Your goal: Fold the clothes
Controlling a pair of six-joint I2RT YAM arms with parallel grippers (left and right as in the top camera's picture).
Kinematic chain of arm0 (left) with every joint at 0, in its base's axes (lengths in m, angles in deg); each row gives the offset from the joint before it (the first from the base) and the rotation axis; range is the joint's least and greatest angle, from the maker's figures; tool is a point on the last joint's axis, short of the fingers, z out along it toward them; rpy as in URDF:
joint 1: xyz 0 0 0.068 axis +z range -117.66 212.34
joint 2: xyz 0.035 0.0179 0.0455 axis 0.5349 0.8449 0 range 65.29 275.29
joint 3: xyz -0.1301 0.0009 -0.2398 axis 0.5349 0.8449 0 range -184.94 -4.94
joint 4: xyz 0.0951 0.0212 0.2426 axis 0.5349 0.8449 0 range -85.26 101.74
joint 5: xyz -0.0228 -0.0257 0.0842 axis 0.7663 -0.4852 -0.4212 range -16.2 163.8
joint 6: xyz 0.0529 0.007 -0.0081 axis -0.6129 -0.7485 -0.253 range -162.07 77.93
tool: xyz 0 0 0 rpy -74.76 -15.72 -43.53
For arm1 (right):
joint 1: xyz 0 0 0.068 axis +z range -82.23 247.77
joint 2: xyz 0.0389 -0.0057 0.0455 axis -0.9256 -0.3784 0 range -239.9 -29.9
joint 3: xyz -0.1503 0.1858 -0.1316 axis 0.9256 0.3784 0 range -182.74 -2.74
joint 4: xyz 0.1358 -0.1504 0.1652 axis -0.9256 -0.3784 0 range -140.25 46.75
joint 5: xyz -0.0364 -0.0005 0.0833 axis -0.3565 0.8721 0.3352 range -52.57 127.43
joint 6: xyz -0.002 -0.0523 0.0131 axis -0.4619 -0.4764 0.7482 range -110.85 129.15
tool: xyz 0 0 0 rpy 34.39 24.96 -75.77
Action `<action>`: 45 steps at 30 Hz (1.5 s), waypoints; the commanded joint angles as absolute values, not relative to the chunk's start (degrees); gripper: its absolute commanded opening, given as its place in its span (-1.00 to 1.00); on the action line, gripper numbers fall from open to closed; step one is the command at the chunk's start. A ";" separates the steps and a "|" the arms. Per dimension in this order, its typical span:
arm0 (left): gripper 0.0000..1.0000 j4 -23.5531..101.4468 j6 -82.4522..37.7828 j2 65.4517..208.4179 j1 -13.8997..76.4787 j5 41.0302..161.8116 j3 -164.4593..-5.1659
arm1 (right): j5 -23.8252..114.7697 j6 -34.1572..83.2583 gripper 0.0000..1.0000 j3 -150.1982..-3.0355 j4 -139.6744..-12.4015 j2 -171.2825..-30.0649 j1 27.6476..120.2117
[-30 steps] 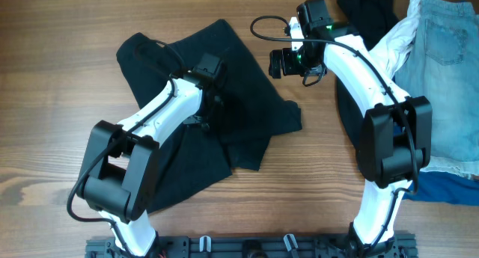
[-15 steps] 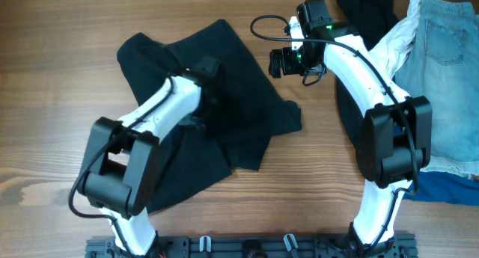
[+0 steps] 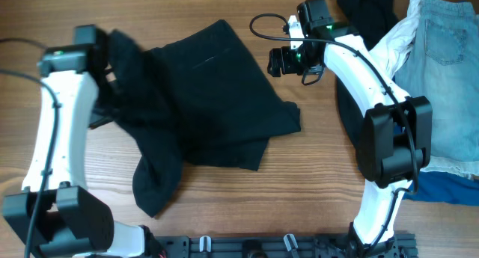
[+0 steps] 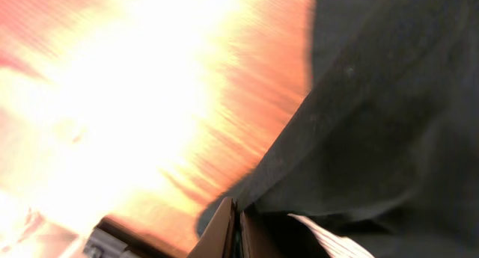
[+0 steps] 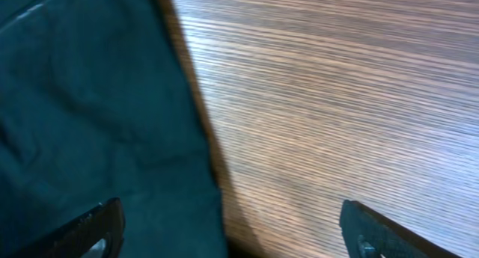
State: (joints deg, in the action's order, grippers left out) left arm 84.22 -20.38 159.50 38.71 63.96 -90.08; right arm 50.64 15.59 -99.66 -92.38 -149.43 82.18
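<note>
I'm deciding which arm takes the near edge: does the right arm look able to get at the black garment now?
Probably yes. The right gripper hangs open right beside the black garment, whose edge shows in its wrist view; only a strip of table lies between them.

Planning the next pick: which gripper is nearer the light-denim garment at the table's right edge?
Right. The right gripper hangs open over the wooden table, left of the light-denim garment; the left gripper, shut on the black soft-cloth garment, is at the far left.
</note>
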 commanded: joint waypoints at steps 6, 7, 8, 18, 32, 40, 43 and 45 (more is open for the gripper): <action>-0.92 84.92 -17.38 161.01 52.72 57.82 -85.53 | 58.09 10.02 0.79 -99.47 -91.85 -150.04 82.97; -0.92 84.40 -16.14 161.01 54.43 57.75 -84.94 | 58.09 9.53 0.79 -99.47 -91.76 -150.04 83.14; -0.92 83.61 -14.59 160.99 56.11 57.62 -84.27 | 58.09 9.14 0.79 -99.47 -91.65 -150.04 83.36; -0.60 71.22 -5.63 160.99 66.64 66.08 -76.03 | 58.09 8.84 0.79 -99.47 -87.85 -150.47 85.55; 0.59 60.97 -16.49 158.23 60.28 87.61 -76.68 | 51.32 13.80 0.65 -99.47 -74.96 -156.07 92.72; 0.57 56.86 -23.70 145.60 54.91 88.96 -76.68 | 50.75 13.67 0.64 -99.47 -70.21 -160.70 93.00; 0.58 54.91 -23.88 140.57 53.07 88.74 -76.68 | 50.77 13.71 0.64 -99.47 -68.90 -163.13 93.04; 0.59 54.08 -23.88 138.39 52.28 88.74 -76.68 | 50.75 13.78 0.62 -99.47 -68.60 -164.20 93.11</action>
